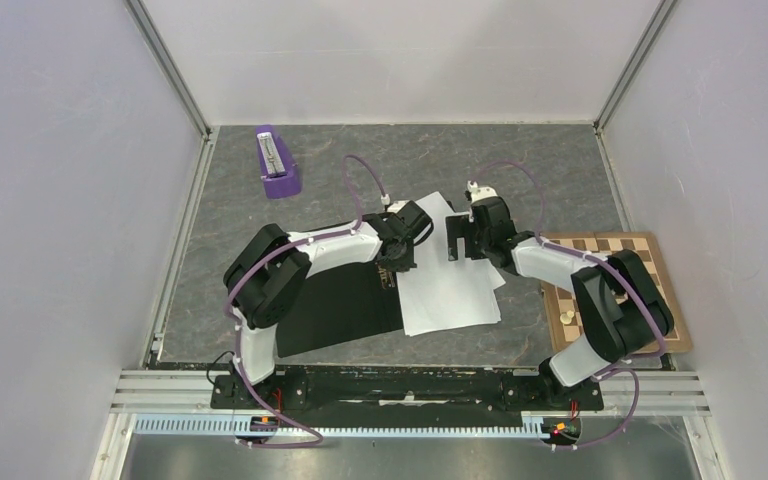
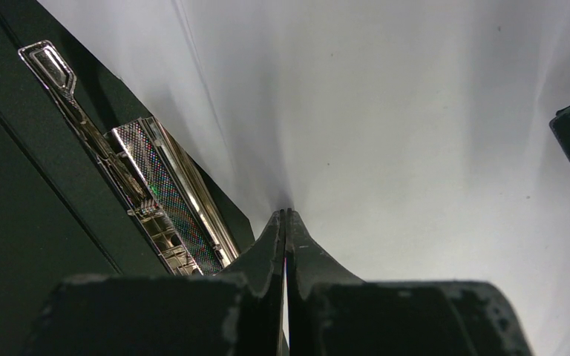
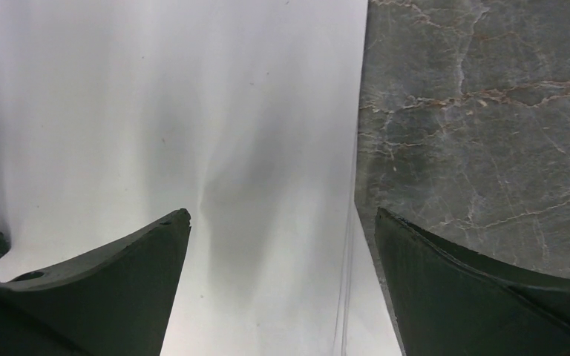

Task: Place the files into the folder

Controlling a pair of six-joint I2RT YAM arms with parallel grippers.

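The left gripper (image 2: 286, 216) is pressed together, pinching a ridge of the files (image 2: 415, 111) at centre frame; folder (image 2: 15, 222) open at left (metal clip (image 2: 156, 196) showing); right gripper (image 3: 282, 219) spread, straddling the files' right edge above the table (image 3: 490, 111).

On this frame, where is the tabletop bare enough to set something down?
Bare tabletop lies along the far edge, from the purple stand rightward to the corner beyond the chessboard, and down the left side beside the folder. Crowded: the centre, where the left tool and right tool meet over the files.
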